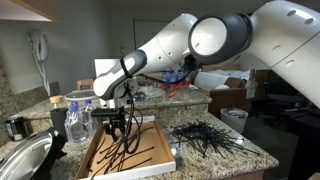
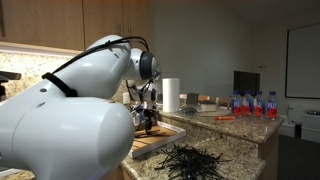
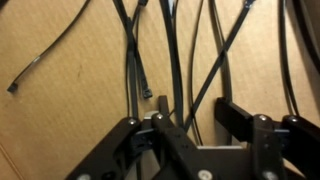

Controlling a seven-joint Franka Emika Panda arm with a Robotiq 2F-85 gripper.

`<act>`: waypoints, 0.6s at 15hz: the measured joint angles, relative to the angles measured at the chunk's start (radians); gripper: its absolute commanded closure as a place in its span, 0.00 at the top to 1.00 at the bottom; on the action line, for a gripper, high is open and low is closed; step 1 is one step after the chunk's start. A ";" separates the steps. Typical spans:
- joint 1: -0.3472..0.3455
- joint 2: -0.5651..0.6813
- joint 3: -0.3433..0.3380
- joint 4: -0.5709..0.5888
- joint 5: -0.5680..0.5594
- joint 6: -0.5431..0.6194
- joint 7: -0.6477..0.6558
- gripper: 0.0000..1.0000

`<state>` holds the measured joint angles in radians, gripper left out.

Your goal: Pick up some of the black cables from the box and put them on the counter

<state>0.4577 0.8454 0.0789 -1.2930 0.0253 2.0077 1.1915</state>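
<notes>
The tool (image 1: 118, 128) sits low in the box (image 1: 165, 148), jaws apart astride cables (image 3: 173, 50); others lie on the surface (image 1: 255, 155).

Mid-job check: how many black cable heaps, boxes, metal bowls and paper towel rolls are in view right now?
Black cable heaps: 2, boxed heap and counter heap
Box: 1
Metal bowl: 1
Paper towel roll: 1
Total: 5

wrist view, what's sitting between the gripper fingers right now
Wrist view: several black cables run down into the gap between the gripper fingers, lying on the box floor. The jaws stand apart, not clamped on them.
</notes>
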 measured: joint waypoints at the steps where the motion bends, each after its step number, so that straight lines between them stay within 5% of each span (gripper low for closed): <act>1: 0.000 -0.001 -0.002 0.000 0.000 0.002 0.004 0.16; 3: 0.000 -0.004 -0.006 -0.001 0.001 0.002 0.007 0.03; 9: -0.006 -0.017 -0.010 -0.018 0.013 0.010 0.008 0.00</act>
<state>0.4517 0.8284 0.0692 -1.3114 0.0383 2.0177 1.1992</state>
